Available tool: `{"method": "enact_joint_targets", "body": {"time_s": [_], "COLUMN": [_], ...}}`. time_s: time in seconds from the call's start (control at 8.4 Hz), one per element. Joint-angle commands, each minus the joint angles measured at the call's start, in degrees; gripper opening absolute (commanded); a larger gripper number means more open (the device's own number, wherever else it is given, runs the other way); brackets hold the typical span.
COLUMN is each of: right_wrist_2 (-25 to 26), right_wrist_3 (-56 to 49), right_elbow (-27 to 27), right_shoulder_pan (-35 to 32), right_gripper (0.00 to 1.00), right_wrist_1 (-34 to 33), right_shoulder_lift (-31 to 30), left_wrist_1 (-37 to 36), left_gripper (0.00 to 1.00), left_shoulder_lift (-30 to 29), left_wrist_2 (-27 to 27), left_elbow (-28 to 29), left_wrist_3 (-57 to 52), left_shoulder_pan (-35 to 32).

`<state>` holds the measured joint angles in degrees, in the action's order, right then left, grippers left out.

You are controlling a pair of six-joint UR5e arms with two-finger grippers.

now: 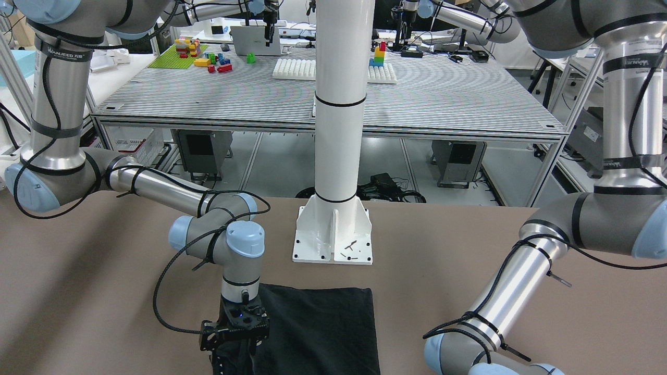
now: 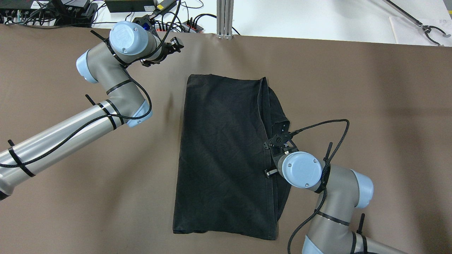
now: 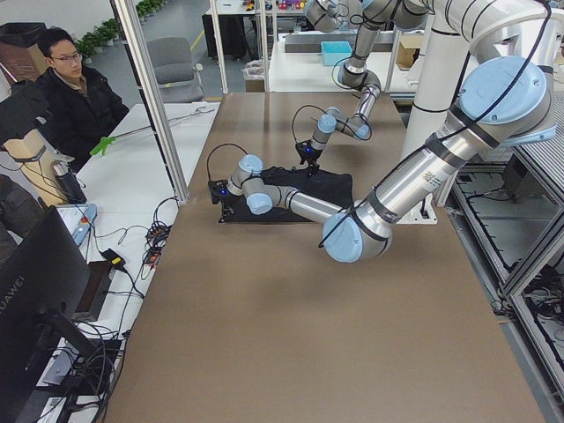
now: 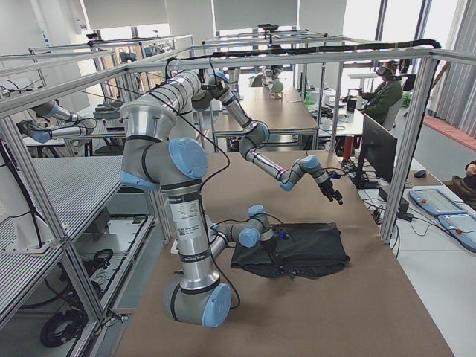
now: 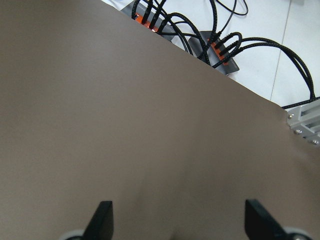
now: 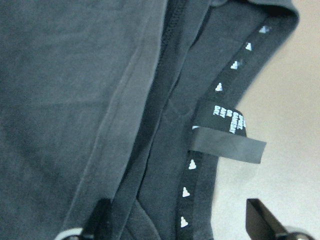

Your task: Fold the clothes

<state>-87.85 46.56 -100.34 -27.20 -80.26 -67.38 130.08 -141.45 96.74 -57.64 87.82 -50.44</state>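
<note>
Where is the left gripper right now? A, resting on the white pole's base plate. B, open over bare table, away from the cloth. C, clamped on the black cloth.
B: the left wrist view shows the left gripper with fingers apart over bare brown table, and overhead it is well clear of the black cloth.

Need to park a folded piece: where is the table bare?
Bare table right of the black cloth, past the right claw; also the strip between cloth and left arm. Crowded at the cloth's right edge, under that claw.
</note>
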Motion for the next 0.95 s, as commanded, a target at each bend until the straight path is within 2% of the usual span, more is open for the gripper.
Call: {"method": "enact_joint_targets", "body": {"time_s": [0.0,0.36,0.6,0.83], "right_wrist_2": [-10.6,-10.9,-10.9,-10.8], "right_wrist_3": [-0.9,-4.6,-3.8,-1.1], "right_elbow": [1.0,1.0,2.9,9.9], "right_shoulder_pan": [-5.3,-9.1,-10.2,-10.2], "right_gripper": [0.94,0.94,0.94,0.94], "right_wrist_1": [4.0,3.2,-1.5,-1.7], "right_shoulder_lift": [-1.5,0.1,7.5,13.6], "left_wrist_1": [0.0,0.0,0.0,0.0], "left_gripper": [0.93,0.93,0.93,0.93], "left_shoulder_lift": [0.2,0.2,0.2,0.2], "left_wrist_2": [0.0,0.0,-0.1,0.0], "left_elbow": [-0.3,-0.3,-0.3,-0.3], "left_wrist_3": [0.1,0.1,0.1,0.1], "left_shoulder_pan": [0.0,0.1,0.1,0.1]}}
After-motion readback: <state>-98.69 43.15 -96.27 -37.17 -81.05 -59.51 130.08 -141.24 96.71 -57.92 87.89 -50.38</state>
